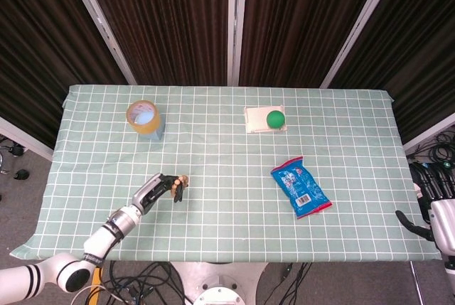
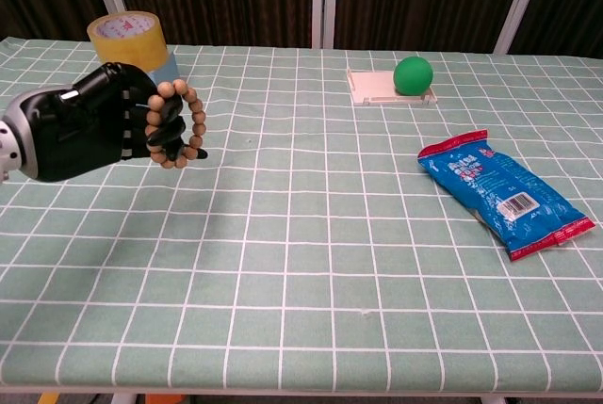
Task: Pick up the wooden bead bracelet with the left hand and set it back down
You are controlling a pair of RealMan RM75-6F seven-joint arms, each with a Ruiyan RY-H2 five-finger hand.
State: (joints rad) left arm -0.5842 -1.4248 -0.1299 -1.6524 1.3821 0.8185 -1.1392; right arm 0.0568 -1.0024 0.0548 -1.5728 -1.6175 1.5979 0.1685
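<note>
My left hand holds the wooden bead bracelet well above the checked green tablecloth at the left. The bead ring hangs from the curled black fingers. In the head view the same left hand sits near the table's front left with the bracelet at its fingertips. My right hand hangs off the table's right edge with its fingers apart and nothing in it.
A roll of yellow tape stands on a blue block behind the left hand. A green ball rests on a white tray at the back. A blue snack packet lies at the right.
</note>
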